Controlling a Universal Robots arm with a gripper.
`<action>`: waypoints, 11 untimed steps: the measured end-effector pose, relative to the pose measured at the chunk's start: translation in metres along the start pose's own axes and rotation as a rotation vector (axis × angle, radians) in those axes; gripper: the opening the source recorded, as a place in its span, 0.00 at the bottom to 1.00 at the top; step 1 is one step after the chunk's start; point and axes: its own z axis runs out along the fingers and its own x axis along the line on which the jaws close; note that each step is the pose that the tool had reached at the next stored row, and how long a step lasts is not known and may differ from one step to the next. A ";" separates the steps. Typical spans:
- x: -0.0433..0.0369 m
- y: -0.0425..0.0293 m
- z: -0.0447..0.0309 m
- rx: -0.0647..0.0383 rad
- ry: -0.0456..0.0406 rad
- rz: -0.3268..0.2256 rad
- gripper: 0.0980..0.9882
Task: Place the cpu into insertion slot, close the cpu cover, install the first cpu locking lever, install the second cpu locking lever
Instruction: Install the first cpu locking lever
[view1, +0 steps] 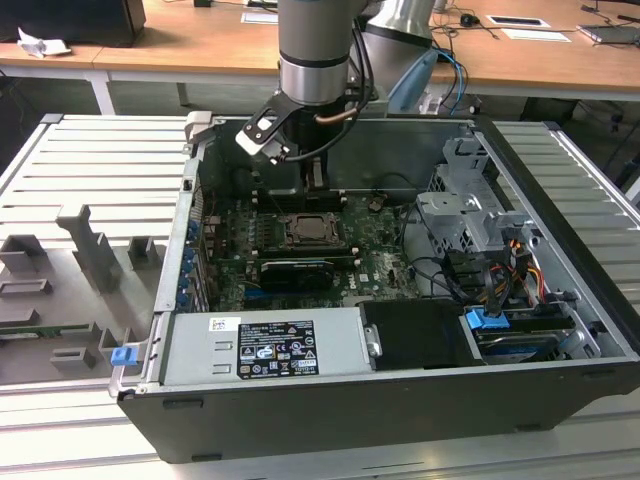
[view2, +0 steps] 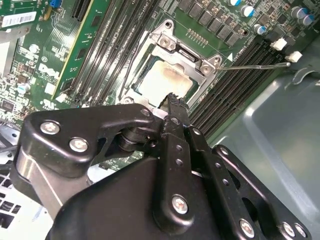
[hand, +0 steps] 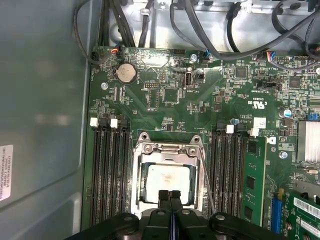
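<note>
Small silvery square cpu (hand: 167, 181) sits in the square black-framed insertion slot (view1: 291, 232) inside the open black computer case (view1: 400, 420), with the thin silver-grey metal cpu cover (hand: 167, 149) shut over it: two steps judged done. One thin wire locking lever (view2: 260, 65) stands off the slot, judged unlatched; the other's state is unclear. In the exterior view the tool (view1: 315, 188), fingers together and empty, hangs at the slot's 12 o'clock.

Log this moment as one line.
cpu: seated, framed by cover | cpu cover: down | gripper: shut, tips at cover's edge | locking lever: one wire angled away from socket, apparently unlatched
</note>
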 end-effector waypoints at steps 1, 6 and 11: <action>0.0001 0.0001 -0.0017 0.000 0.0000 0.000 0.01; 0.0004 0.0007 -0.0146 0.000 -0.0002 0.000 0.01; 0.0005 0.0009 -0.0188 0.001 0.0001 -0.050 0.01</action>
